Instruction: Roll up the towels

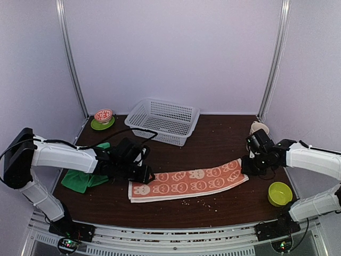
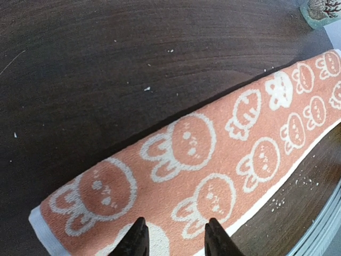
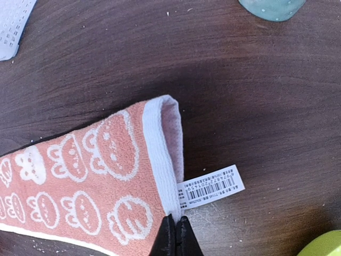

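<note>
**Dark wooden table, two towels, no roll begun**

Pale walls enclose the dark table (image 1: 213,138), and nothing on it reads as a finished roll. A white mesh basket (image 1: 162,121) sits at the back, well apart from the work.

Across the middle lies the orange towel (image 1: 189,181), folded lengthwise into a long band and stretched nearly flat from left to right. Only its right end shows any change: in the right wrist view the corner curls up a little and shows the pale underside. I judge that to be the very start of a roll at most.

The green towel (image 1: 80,180) is a loose heap at the left edge, partly under the left arm, neither spread nor folded. By my reading, both towels are left to do.

The left gripper (image 2: 173,234) stands over the band's left end with its fingers moderately apart and the cloth below the gap. Whether they touch it I cannot tell.

The right gripper (image 3: 175,234) has its fingers pressed together on the white hem at the right end, beside the barcode label (image 3: 210,184).

Pale crumbs speckle the wood along the towel's near edge.
</note>
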`<state>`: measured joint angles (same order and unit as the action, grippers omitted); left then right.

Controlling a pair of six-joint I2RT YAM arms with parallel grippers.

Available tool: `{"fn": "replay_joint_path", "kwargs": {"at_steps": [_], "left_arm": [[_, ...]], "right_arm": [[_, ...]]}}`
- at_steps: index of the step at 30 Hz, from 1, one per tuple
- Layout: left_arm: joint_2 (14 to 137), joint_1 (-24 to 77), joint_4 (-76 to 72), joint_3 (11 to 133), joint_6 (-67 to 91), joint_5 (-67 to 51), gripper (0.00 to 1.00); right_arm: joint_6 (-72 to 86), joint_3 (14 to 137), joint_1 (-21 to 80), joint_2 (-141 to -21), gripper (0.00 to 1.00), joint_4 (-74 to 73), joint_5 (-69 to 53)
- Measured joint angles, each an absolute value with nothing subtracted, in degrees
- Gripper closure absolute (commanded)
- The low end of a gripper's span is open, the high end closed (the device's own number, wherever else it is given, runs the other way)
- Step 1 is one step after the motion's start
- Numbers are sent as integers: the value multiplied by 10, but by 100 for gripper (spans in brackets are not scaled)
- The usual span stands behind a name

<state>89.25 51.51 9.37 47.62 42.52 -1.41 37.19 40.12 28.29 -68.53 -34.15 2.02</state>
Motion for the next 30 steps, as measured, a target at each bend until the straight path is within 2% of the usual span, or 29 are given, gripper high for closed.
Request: {"fn": "replay_joint_path", "kwargs": {"at_steps": [9,16,30], "left_arm": [[846,515,137,477,428,36,63],[789,515,154,475,441,75,63],[648,515,184,395,487,142,64]], "right_arm": [[313,458,288,-659,100,-376,29],[300,504,353,-653,100,-375,25],[345,592,500,-782,100,-311,35]]}}
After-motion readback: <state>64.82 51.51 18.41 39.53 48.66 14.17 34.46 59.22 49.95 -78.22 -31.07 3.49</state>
